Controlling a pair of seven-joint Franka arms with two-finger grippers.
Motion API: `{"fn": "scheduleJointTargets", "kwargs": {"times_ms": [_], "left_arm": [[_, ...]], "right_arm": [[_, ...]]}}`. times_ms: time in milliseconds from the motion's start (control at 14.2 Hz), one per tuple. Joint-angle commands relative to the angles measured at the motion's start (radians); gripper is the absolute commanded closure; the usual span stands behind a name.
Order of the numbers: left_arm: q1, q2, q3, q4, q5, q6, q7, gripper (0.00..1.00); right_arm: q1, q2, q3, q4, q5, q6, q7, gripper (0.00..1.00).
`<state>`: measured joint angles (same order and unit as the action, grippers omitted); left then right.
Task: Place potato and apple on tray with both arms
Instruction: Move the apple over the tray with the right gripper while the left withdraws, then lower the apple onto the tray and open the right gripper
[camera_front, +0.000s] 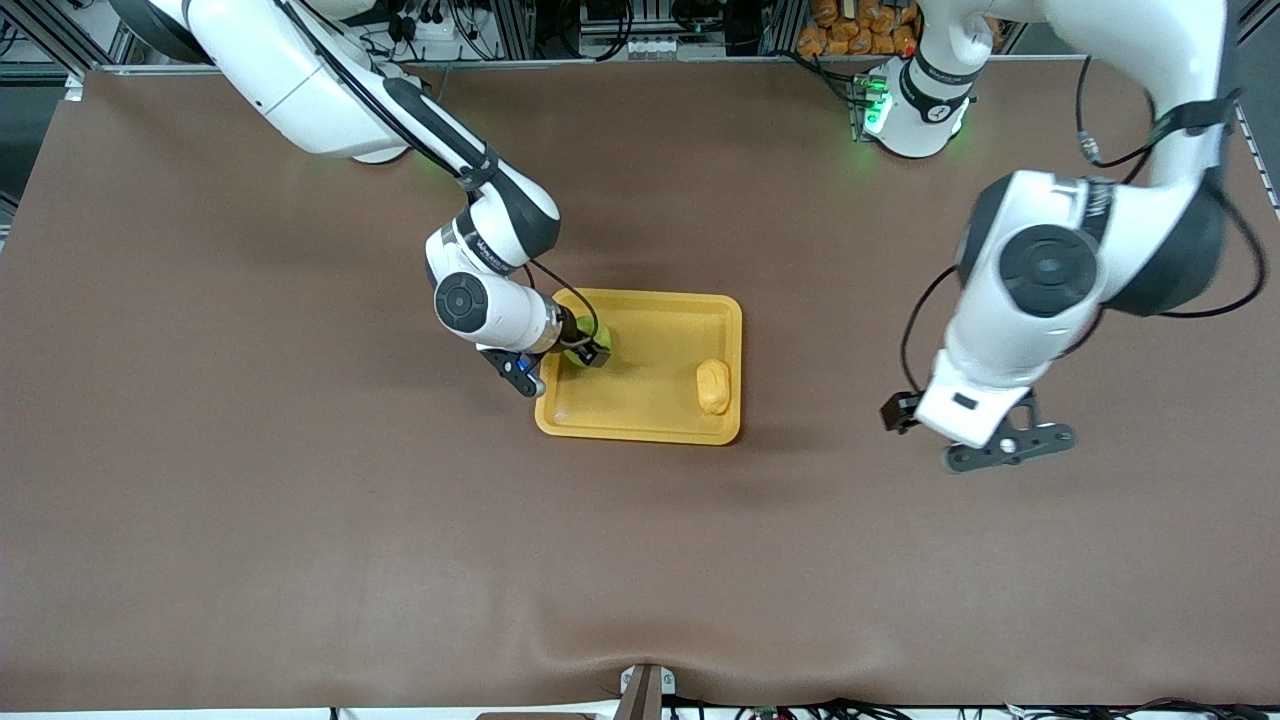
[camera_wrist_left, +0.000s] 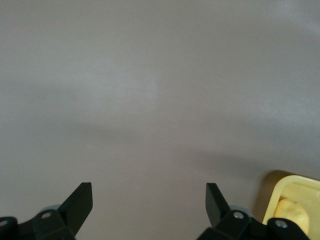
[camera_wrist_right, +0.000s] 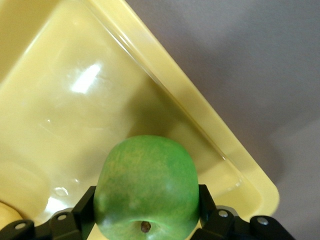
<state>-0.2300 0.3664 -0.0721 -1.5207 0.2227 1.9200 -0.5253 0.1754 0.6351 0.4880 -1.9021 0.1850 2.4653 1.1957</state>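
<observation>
Setting the apple (camera_front: 583, 338) down is the step in hand, by my reading. Front view: right gripper (camera_front: 583, 347) over the tray (camera_front: 650, 425), at the edge toward the right arm's end of the table; green fruit barely visible between its fingers. Potato (camera_front: 713, 386) already lies on the tray, by the edge toward the left arm's end. Left gripper (camera_front: 1005, 447) hangs over bare table (camera_front: 300, 520) clear of the tray; that arm is drawing back.

Left wrist view: fingers (camera_wrist_left: 80, 202) spread wide, nothing between them. A tray corner with the potato shows at the frame's rim.

Right wrist view: fingers (camera_wrist_right: 85, 207) closed against both sides of the apple, stem dimple facing the camera, tray floor just beneath it, near a tray corner.

Next move: part the fingers and lift straight up; round fruit may roll, so release low.
</observation>
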Motion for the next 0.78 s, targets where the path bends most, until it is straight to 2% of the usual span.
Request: {"fn": "scheduleJointTargets", "kwargs": {"times_ms": [0,353,564,705], "left_arm": [[0.049,-0.058,-0.009,-0.026,-0.052,-0.042,0.112,0.0],[0.127,-0.141,-0.009,-0.042,-0.152,-0.165,0.333,0.0],[0.141,-0.257,-0.008,-0.174,-0.186,-0.142,0.346,0.0],[0.162,-0.276,-0.008,-0.185,-0.187,-0.145,0.427,0.0]], "right_arm": [[0.009,0.02,0.0,0.024,-0.03,0.012,0.025,0.0],[-0.004,-0.015,0.0,0.023,-0.03,-0.057,0.022,0.0],[-0.011,-0.055,0.0,0.032,-0.019,-0.14,0.025,0.0],[-0.011,-0.077,-0.002,0.06,-0.012,-0.178,0.027,0.0]]}}
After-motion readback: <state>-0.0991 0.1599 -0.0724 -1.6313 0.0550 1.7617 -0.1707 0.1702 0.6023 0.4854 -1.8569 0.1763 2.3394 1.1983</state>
